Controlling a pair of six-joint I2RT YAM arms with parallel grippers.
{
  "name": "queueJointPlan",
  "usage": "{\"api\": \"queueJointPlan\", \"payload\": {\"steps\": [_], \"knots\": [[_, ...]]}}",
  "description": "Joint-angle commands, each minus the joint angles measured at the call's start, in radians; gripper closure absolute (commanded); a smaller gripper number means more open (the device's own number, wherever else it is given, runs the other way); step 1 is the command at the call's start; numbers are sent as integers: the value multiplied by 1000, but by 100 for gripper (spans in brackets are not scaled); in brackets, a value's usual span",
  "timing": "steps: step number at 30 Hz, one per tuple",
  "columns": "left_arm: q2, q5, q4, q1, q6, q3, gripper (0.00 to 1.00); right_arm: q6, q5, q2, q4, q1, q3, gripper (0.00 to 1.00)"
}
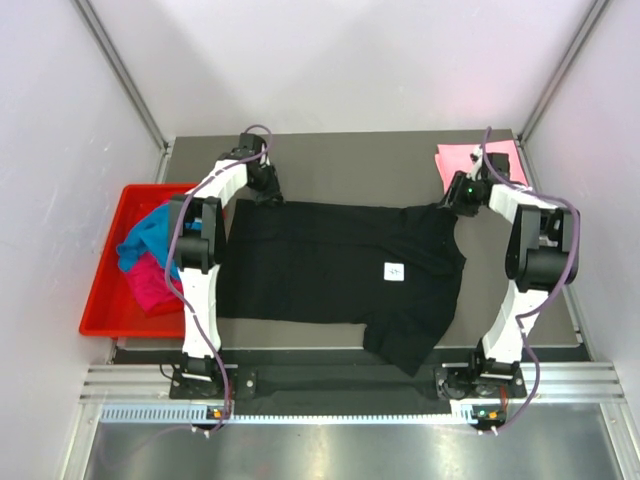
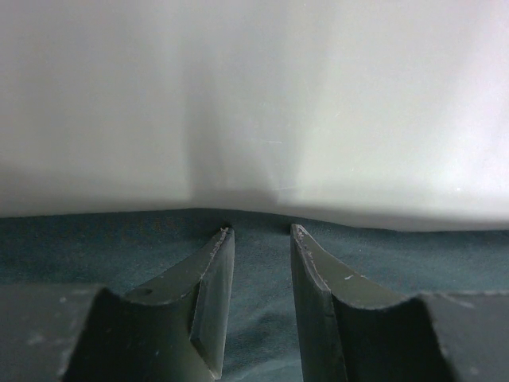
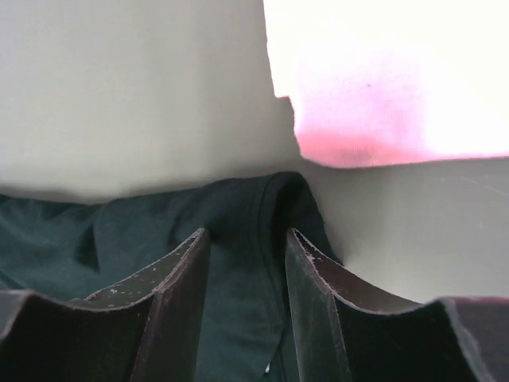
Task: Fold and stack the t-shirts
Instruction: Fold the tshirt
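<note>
A black t-shirt [image 1: 330, 265] lies spread across the middle of the table, its white label [image 1: 395, 271] facing up. My left gripper [image 1: 268, 188] is low at the shirt's far left corner. In the left wrist view its jaws [image 2: 258, 231] stand apart with flat black cloth [image 2: 79, 239] between and under them. My right gripper [image 1: 452, 200] is at the far right sleeve. Its jaws [image 3: 245, 232] stand apart astride a raised fold of the sleeve hem [image 3: 274, 199]. A folded light pink t-shirt [image 1: 470, 160] lies at the back right, just beyond the right gripper [image 3: 382, 119].
A red tray [image 1: 105, 300] at the table's left edge holds a turquoise t-shirt [image 1: 150, 235] and a magenta t-shirt [image 1: 150, 285], both crumpled. White walls close in the back and sides. One black sleeve hangs toward the near edge [image 1: 405, 350].
</note>
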Motion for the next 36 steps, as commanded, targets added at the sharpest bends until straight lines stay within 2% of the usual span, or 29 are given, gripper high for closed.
{"api": "queueJointPlan", "payload": {"steps": [1,4,6,7,12,17,21,24,26,31,34,36], "knots": [[64,-55,31,7,-2,2,60,-22,-66,33,52,-26,46,57],[68,-67,29,7,-2,-2,60,-19,-71,38,65,-29,40,62],[71,-79,26,7,-7,-1,60,-13,-51,18,81,-39,16,84],[77,-87,20,7,-9,1,60,1,-36,7,79,-46,6,100],[90,-153,-9,12,-25,4,59,64,147,-112,111,-85,-122,100],[105,-178,-29,22,-38,13,59,158,199,-181,185,-91,-236,100],[97,-155,-18,24,-32,15,59,194,193,-209,259,-102,-319,100],[76,-83,26,24,-25,5,59,216,110,-180,328,-103,-308,99],[51,-23,36,21,-22,22,58,231,87,-158,331,-103,-288,89],[-36,7,-15,19,-13,102,55,193,157,-253,112,-100,-207,68],[-108,-13,-38,4,-13,93,53,120,248,-354,-33,-57,-186,67],[-155,-12,-53,-20,-9,68,52,48,306,-399,-91,19,-178,71]]}}
